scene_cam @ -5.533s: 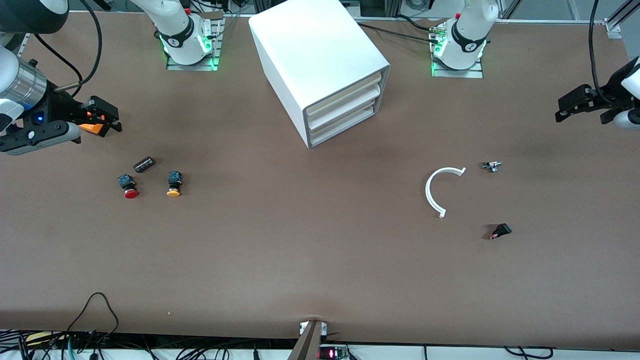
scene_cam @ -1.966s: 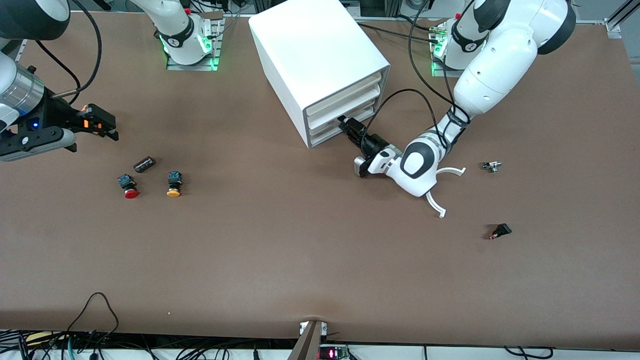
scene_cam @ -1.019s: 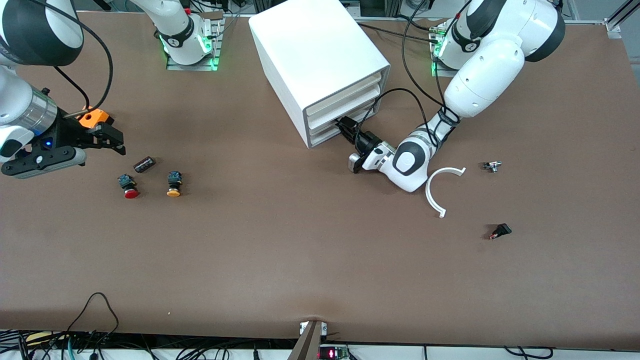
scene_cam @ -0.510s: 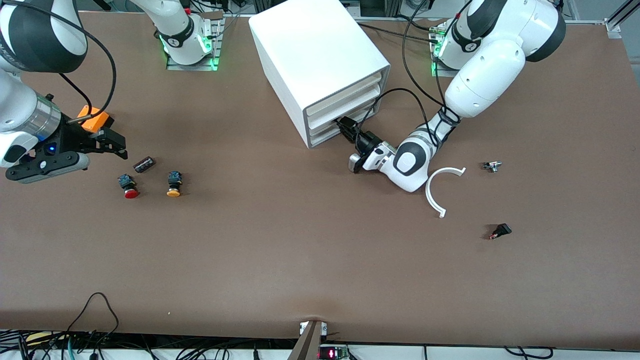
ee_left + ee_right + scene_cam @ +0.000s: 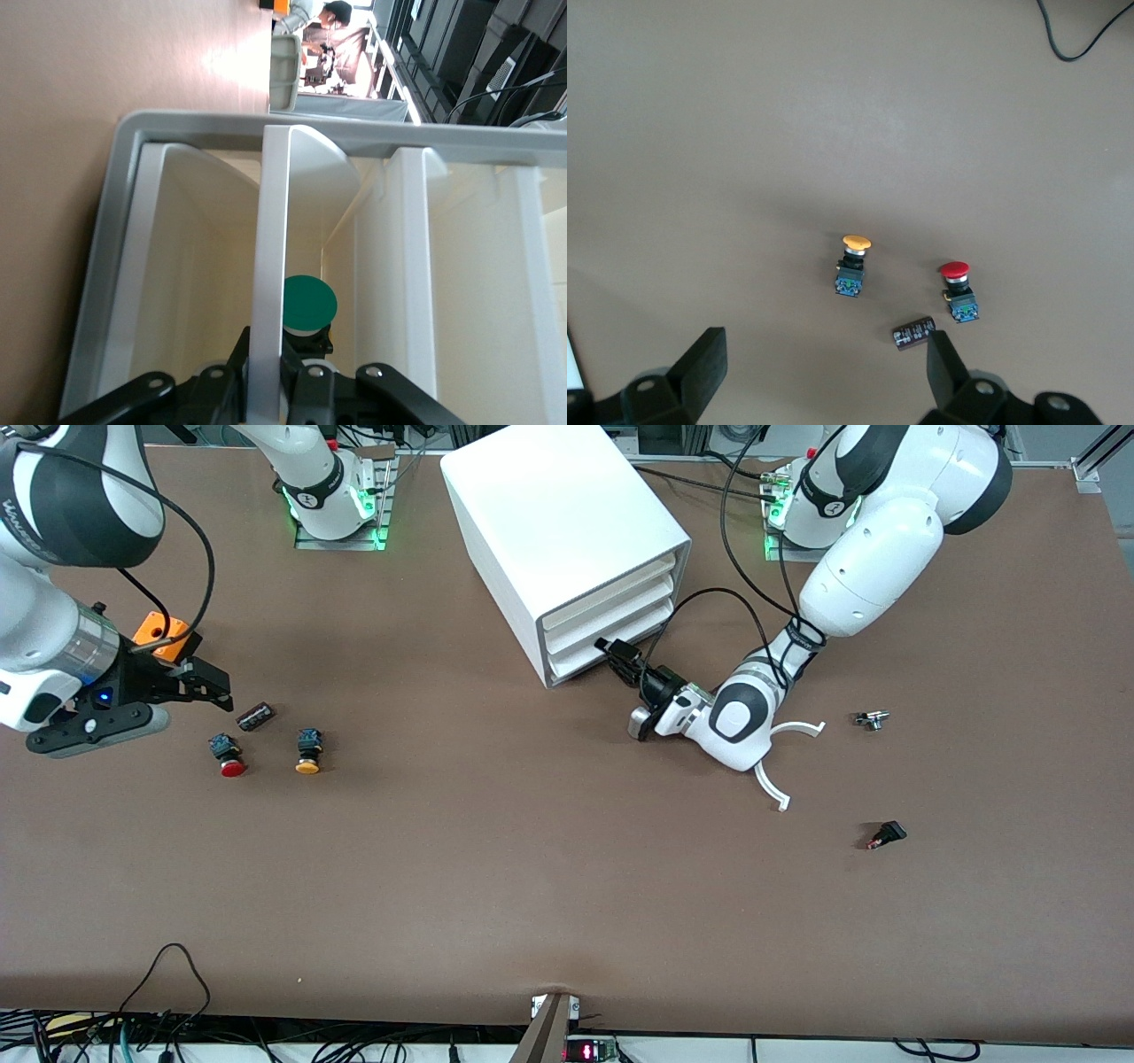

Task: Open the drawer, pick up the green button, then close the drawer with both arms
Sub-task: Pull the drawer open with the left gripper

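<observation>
Left wrist view: the black left gripper (image 5: 266,390) pinches the second-lowest cream drawer front (image 5: 268,266), green-capped button (image 5: 309,304) just inside (pull runs straight outward). The spread-fingered right gripper (image 5: 208,686) hovers near the small dark cylinder (image 5: 255,715).

A matt brown tabletop (image 5: 496,850) is seen under a smooth white plastic-looking box-shaped cabinet (image 5: 549,514) and glossy white arms (image 5: 873,558).

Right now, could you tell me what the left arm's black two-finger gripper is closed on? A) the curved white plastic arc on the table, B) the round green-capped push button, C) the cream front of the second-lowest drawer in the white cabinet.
C: the left gripper pinches the second-lowest drawer's front, with the green-capped button just inside.
</observation>
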